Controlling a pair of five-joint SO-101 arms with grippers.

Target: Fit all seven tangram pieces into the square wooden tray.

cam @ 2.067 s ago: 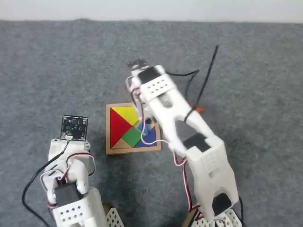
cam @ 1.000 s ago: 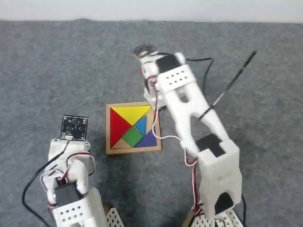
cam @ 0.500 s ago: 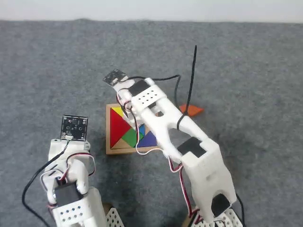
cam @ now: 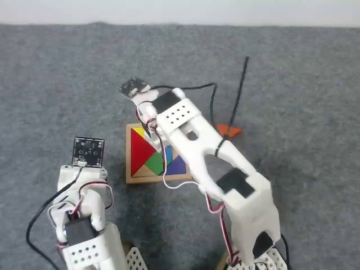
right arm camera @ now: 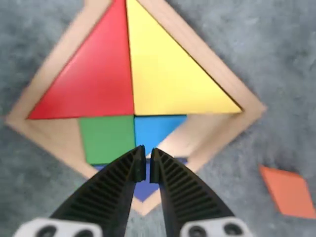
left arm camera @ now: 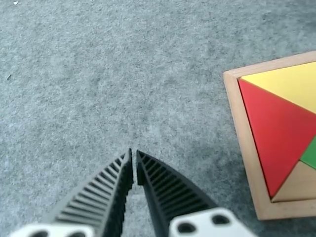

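Tray (right arm camera: 49,136) sits beneath the closed, seemingly empty right claw (right arm camera: 146,165); orange piece (right arm camera: 288,191) lies apart on carpet (right arm camera: 296,59).

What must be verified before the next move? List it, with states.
1. Right gripper shut and empty: ok.
2. Left gripper shut, over grey carpet, clear of the square wooden tray: ok.
3. Orange parallelogram wooden piece inside tray: not ok; it lies on the carpet beside it.
4. Bare slot beside the blue triangular piece looks free: ok.
5. Every other piece seated flat: cannot tell.
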